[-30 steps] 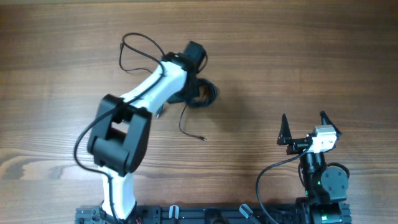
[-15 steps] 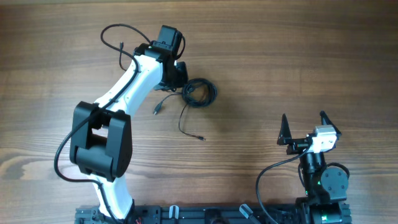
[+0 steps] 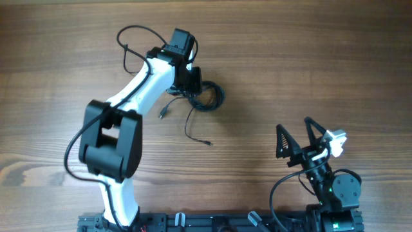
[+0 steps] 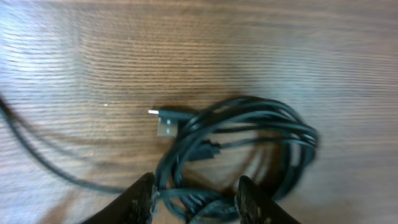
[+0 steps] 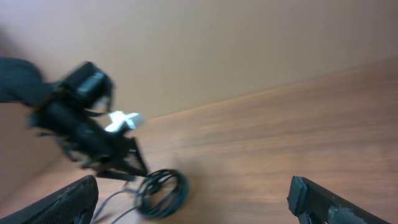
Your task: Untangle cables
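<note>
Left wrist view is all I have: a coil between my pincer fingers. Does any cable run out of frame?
Observer: Yes. Overhead, a loose tail leaves the coil toward the robot and ends in a small plug.
Operator: Where is the other arm?
Observer: The right pincer is open and empty, far off to the coil's right.

the left gripper is opening and edging back right toward the cables; the right gripper is swinging left and tilting.
</note>
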